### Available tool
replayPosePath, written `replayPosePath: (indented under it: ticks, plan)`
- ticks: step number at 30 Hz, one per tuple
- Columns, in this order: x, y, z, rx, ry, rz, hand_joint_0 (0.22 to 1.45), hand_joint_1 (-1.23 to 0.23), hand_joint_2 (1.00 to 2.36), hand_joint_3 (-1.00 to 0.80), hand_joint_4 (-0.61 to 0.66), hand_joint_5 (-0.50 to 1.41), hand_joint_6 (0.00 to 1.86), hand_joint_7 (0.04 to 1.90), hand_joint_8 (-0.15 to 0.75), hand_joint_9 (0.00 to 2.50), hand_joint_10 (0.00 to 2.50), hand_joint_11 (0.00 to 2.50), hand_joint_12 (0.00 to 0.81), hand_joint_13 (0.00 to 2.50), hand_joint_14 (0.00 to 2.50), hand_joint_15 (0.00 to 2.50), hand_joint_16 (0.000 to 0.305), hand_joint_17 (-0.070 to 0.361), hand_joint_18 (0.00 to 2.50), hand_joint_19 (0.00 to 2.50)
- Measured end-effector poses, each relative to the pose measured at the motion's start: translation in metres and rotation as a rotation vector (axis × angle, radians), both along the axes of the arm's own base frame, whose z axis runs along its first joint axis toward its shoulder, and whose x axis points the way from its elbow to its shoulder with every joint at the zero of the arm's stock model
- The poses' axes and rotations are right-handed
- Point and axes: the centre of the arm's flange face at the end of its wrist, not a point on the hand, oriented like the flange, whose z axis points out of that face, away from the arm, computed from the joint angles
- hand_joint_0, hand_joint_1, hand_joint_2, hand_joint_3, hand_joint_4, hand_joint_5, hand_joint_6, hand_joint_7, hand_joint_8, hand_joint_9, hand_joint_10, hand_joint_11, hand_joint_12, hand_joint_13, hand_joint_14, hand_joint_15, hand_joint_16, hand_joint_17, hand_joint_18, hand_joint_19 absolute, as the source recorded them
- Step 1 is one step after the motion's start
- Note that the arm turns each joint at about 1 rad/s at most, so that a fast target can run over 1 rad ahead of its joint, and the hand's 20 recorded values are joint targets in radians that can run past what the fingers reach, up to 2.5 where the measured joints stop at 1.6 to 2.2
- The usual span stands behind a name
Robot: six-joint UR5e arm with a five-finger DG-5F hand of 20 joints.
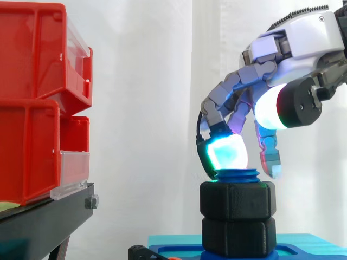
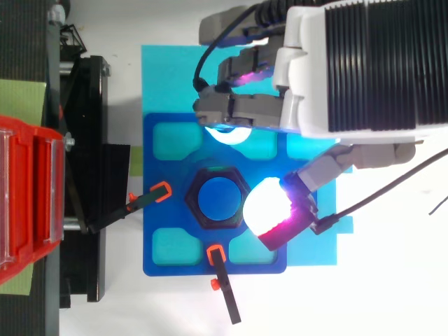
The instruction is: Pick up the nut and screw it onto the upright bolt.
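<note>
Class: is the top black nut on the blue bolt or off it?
On. The nut rings the upright bolt; blue thread shows above it.

Backdrop: white curtain (image 1: 141,81), hanging in soft vertical folds, evenly and brightly lit. At the worktop's left edge, red bins (image 1: 32,54) stacked in two tiers, each with a clear plastic front (image 1: 73,173). They sit on a black stand (image 1: 43,222). From above, the worktop (image 2: 392,280) is plain white; a pale green sheet (image 2: 21,98) lies on the stand.
</note>
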Motion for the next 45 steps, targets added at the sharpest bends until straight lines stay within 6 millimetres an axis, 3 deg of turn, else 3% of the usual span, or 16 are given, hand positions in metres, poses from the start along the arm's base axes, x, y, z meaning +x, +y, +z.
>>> replayPosePath:
  ticks: [8,13,32,45]
  plan:
    - [0.001,0.007,-0.025,0.011,-0.014,0.02,0.49,-0.25,1.0,-0.5,0.24,-0.1,0.5,0.73,0.221,0.89,0.0,0.0,0.243,0.4,0.0,0.0,0.025,0.056,0.0,0.0]
    - [0.008,0.011,-0.037,0.062,-0.076,0.025,0.49,-0.23,1.0,-0.5,0.23,-0.12,0.5,0.68,0.22,0.75,0.0,0.0,0.261,0.32,0.0,0.0,0.028,0.063,0.0,0.0]
    - [0.009,0.024,-0.054,0.113,-0.089,0.038,0.49,-0.21,1.0,-0.5,0.24,-0.11,0.5,0.75,0.237,0.73,0.0,0.0,0.274,0.29,0.0,0.0,0.031,0.069,0.0,0.0]
    - [0.008,0.025,-0.056,0.113,-0.082,0.04,0.5,-0.22,1.0,-0.5,0.27,-0.07,0.5,0.96,0.25,0.78,0.0,0.0,0.265,0.34,0.0,0.0,0.027,0.061,0.0,0.0]
